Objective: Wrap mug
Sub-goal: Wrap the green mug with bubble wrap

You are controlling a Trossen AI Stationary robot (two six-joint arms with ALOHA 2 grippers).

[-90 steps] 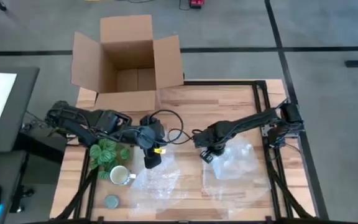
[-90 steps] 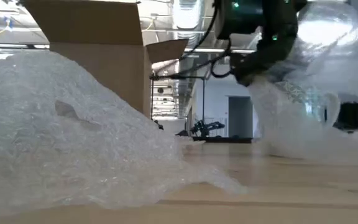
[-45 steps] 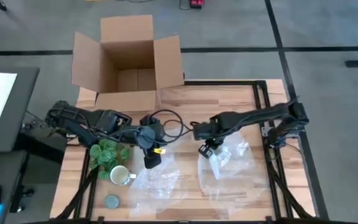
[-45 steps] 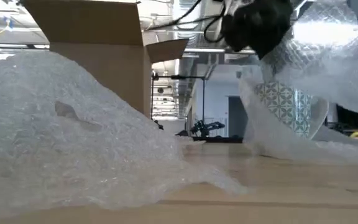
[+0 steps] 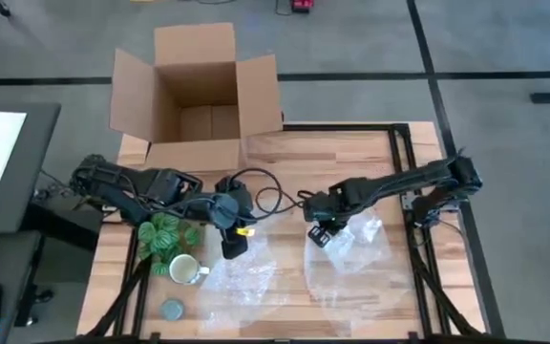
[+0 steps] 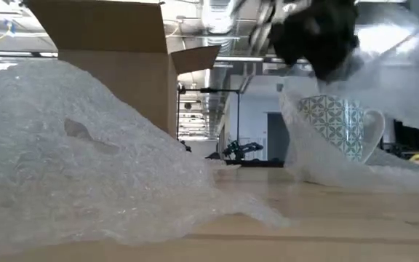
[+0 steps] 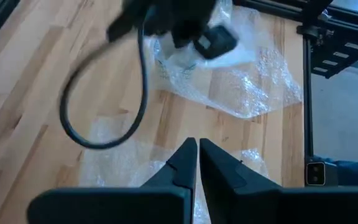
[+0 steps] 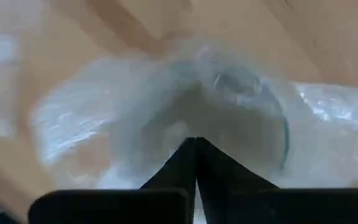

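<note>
Small white-cream mug [image 5: 184, 269] stood unwrapped; left gripper [image 5: 231, 248], fingers pressed together, hovered nearby; right gripper [image 5: 319, 239] hovered closed over a clear bubble-wrap sheet [image 5: 370, 272].

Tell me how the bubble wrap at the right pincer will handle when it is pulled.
Probably floppy: the bubble wrap lies in a loose drape around the patterned mug. Likely very light, since its crumpled folds stand up by themselves on the table. Pulled sideways, it may drag or tip that mug.
</note>
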